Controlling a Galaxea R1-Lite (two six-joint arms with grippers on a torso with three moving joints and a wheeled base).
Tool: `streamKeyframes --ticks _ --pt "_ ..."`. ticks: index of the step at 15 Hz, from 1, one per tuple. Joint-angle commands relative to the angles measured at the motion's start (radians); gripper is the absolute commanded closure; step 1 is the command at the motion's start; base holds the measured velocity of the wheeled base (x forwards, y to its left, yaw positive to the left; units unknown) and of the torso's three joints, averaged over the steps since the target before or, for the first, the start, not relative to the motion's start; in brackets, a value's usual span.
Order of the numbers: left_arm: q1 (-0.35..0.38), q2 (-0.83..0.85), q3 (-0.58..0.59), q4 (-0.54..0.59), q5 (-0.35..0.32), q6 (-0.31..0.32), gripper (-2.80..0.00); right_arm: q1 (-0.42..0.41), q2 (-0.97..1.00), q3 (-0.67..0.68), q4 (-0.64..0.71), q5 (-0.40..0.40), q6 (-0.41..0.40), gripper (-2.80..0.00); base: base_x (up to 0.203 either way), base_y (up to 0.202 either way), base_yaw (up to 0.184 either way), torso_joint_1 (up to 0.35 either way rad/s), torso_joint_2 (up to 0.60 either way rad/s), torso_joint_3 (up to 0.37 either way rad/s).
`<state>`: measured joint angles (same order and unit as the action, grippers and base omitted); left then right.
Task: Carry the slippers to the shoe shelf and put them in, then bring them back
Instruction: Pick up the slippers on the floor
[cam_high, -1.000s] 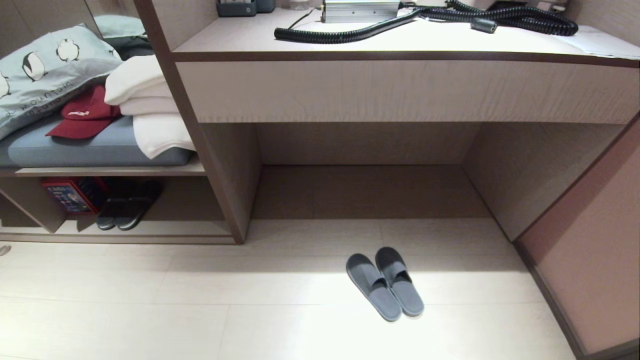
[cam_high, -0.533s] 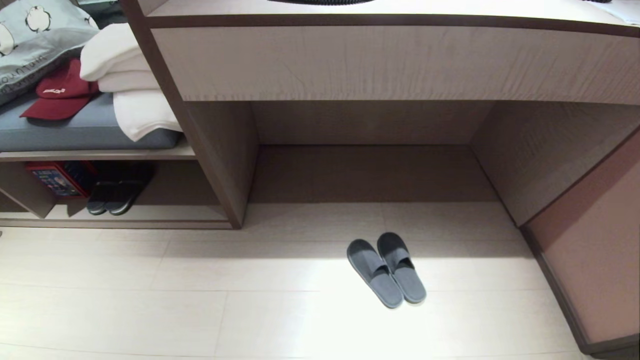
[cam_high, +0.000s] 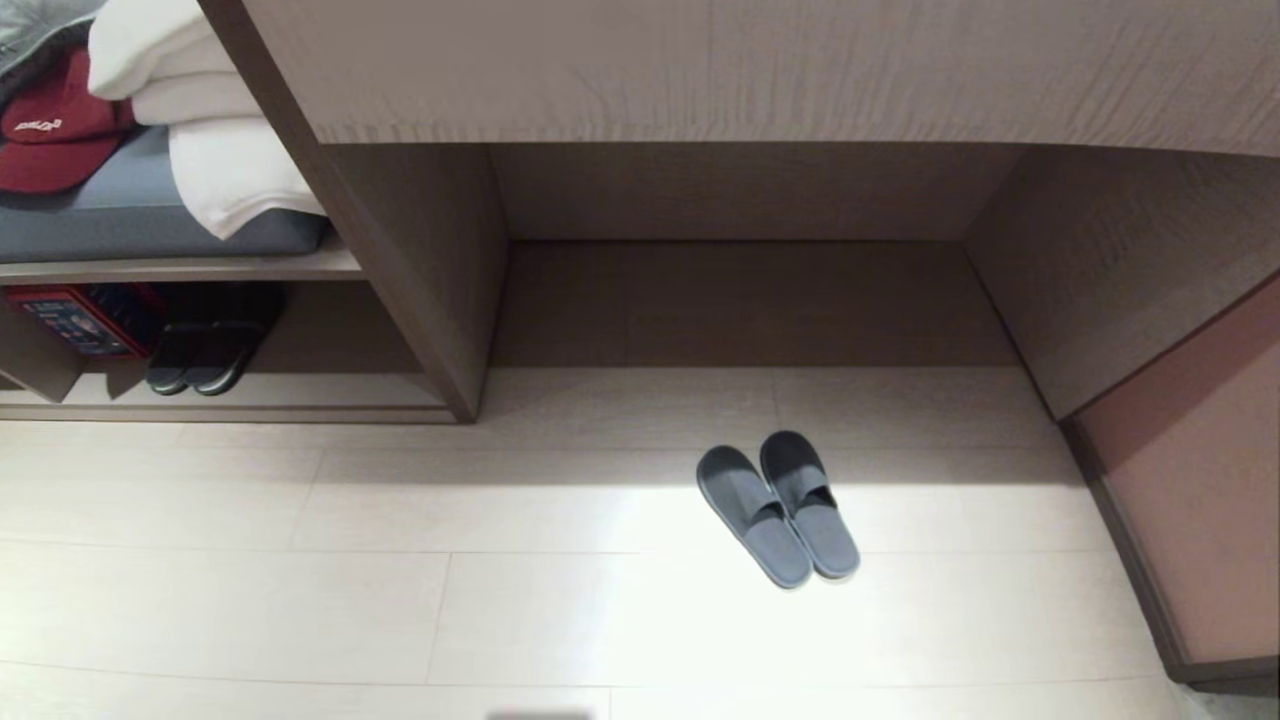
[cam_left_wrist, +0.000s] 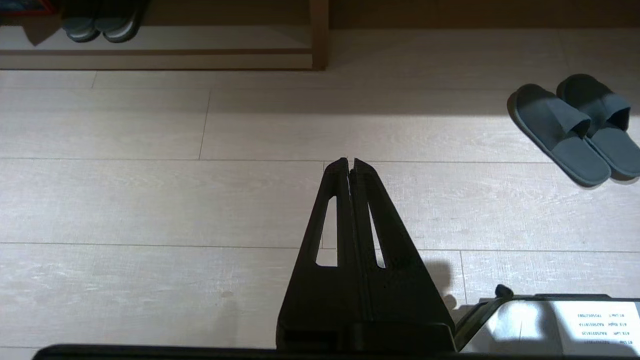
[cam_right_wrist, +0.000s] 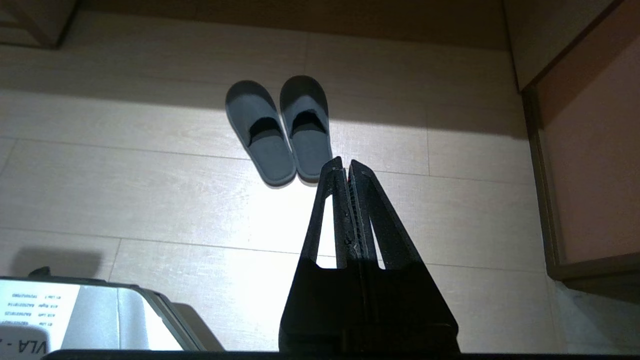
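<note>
The grey-blue slippers (cam_high: 778, 510) lie side by side on the pale floor in front of the desk's knee space, toes toward it. The right wrist view shows the slippers (cam_right_wrist: 277, 130) just beyond my right gripper (cam_right_wrist: 345, 161), which is shut and holds nothing. My left gripper (cam_left_wrist: 350, 161) is shut and empty too, over bare floor, with the slippers (cam_left_wrist: 575, 130) off to one side. The shoe shelf (cam_high: 330, 390) is the low cubby at the far left, also seen as the shoe shelf (cam_left_wrist: 200, 42) in the left wrist view. Neither arm shows in the head view.
A black pair of slippers (cam_high: 195, 355) and a red box (cam_high: 80, 315) sit inside the cubby. Above it lie folded white towels (cam_high: 200, 130) and a red cap (cam_high: 50, 140). The desk's drawer front (cam_high: 760, 70) overhangs ahead. A pinkish panel (cam_high: 1200, 480) bounds the right.
The head camera has tipped downward, so the whole scene has slid up the picture and the desk top has left the view. The slippers have stayed in place on the floor.
</note>
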<state>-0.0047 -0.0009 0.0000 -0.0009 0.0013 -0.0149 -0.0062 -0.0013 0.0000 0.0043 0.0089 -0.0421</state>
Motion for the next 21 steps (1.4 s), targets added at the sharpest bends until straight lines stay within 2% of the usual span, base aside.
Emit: streamKeyframes --ticks 1,21 --pt "0.000 0.001 0.002 0.000 0.000 0.000 0.00 0.000 -0.002 0.000 0.000 0.000 -0.001 0.00 0.000 0.000 0.000 -0.002 0.00 -0.204" --pt "0.001 0.001 0.002 0.001 0.000 0.000 0.00 0.000 0.000 0.000 0.002 -0.001 -0.021 0.00 0.000 0.000 0.000 0.003 0.00 -0.196"
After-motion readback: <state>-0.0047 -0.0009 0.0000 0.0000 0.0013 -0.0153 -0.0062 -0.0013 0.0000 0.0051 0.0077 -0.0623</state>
